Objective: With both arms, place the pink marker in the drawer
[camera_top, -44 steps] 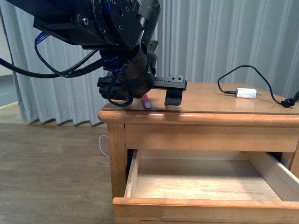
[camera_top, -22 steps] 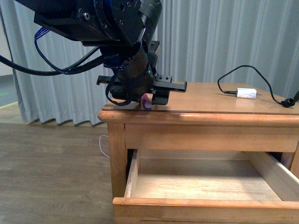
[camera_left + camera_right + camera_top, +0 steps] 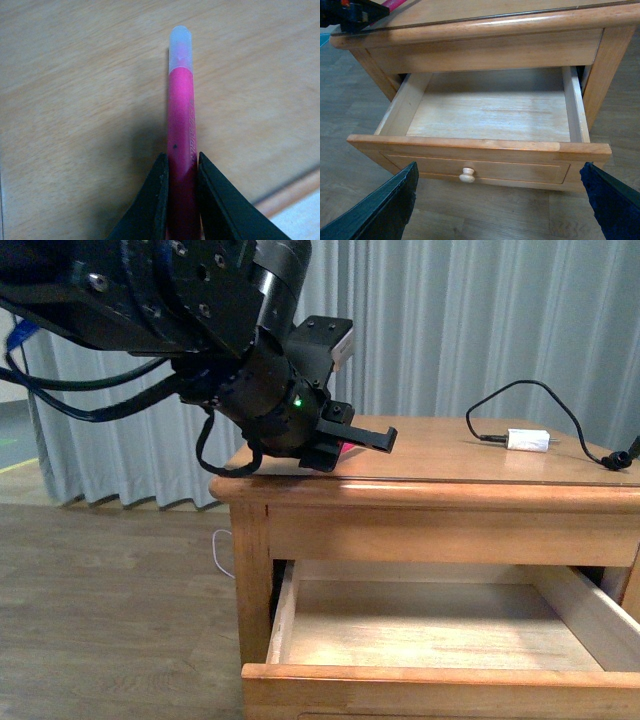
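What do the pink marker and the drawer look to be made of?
The pink marker looks plastic: smooth, slightly glossy barrel, translucent cap. The drawer is wood, grain visible: honey-varnished front, paler, seemingly bare inside.

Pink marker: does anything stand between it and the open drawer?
Nothing visible blocks it. The left claw grips the pink marker over the tabletop; the drawer below is pulled open, its inside bare. Only the tabletop's front edge must be cleared.
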### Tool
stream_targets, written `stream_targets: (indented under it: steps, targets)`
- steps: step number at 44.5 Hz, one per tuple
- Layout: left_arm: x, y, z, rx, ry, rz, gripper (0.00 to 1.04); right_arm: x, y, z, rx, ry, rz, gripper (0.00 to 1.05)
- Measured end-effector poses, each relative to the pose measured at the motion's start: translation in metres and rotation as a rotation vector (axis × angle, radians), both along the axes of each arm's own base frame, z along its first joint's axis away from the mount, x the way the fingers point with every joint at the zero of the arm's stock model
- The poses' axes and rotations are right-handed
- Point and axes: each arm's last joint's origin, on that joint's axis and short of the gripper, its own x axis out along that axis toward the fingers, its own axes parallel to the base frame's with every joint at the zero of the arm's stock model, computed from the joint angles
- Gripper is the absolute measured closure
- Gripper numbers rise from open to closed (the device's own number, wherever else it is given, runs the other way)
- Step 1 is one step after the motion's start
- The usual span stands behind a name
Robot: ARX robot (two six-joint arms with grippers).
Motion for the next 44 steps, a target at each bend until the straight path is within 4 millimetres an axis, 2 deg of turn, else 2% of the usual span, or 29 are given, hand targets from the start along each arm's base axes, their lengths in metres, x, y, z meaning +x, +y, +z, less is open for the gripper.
stream_targets:
  steps: [4,10,14,18,22,35,44]
  targets:
    - [-0.020,0.005,0.011,0.006,-0.050,-0.114,0.91,0.000,0.000,0.000,0.000,0.000,0.000,0.08]
    - [-0.064,0.013,0.031,0.038,-0.136,-0.289,0.91,0.000,0.000,0.000,0.000,0.000,0.000,0.08]
    - [-0.077,0.014,0.030,0.064,-0.156,-0.355,0.91,0.000,0.000,0.000,0.000,0.000,0.000,0.08]
    - [-0.086,0.013,0.018,0.099,-0.152,-0.419,0.91,0.000,0.000,0.000,0.000,0.000,0.000,0.08]
    - [-0.088,0.011,0.001,0.144,-0.139,-0.439,0.91,0.000,0.000,0.000,0.000,0.000,0.000,0.08]
    - [-0.076,-0.006,-0.036,0.215,-0.121,-0.446,0.91,0.000,0.000,0.000,0.000,0.000,0.000,0.08]
    - [-0.064,-0.018,-0.076,0.237,-0.052,-0.437,0.91,0.000,0.000,0.000,0.000,0.000,0.000,0.08]
